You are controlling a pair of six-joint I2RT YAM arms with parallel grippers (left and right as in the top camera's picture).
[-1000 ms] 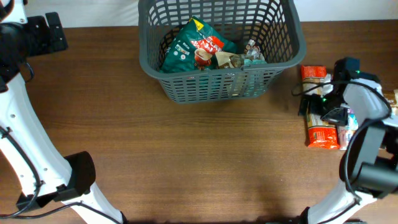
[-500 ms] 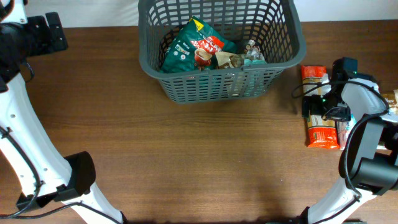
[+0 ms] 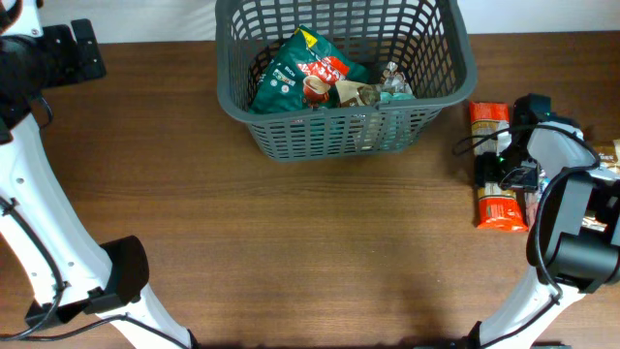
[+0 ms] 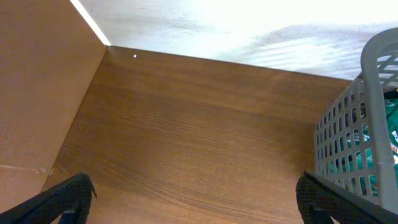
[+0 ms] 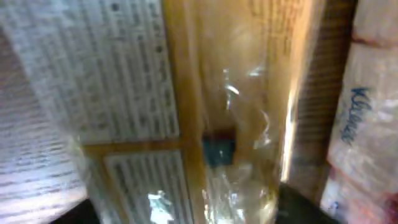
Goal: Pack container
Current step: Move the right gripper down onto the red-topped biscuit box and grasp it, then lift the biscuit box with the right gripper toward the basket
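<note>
— Where does the basket (image 3: 320, 136) sit?

— On the brown wooden surface (image 3: 291, 242), at the far edge, near the middle. It is dark grey with slotted walls. Inside lies a green bag (image 3: 291, 78) with a red patch, and to its right are some smaller packets (image 3: 387, 87) against the front wall.

— And your left tool (image 4: 199, 208)?

— It hangs at the far left corner, well apart from the basket. Its two fingers (image 4: 62, 196) stand wide apart with nothing between them. Under it I see only bare wood, with the basket's wall at the right edge of my left wrist view.

— Your right tool (image 3: 504, 167)?

— It is low over a long packet (image 3: 501, 210) that lies on the surface to the right of the basket, apart from it. The packet has orange-red ends and runs from far to near, and my tool is over its middle.

— Has it got hold of the packet?

— I cannot tell. My right wrist view is filled with clear wrapping, a yellowish strip and a white printed label, all blurred. The fingers barely show at the bottom corners, so I cannot see whether they press the packet or stand off it.

— Anything else nearby?

— A pale wrapper (image 5: 367, 124) with blue lettering lies just beside the long packet, on its right in that view.
</note>
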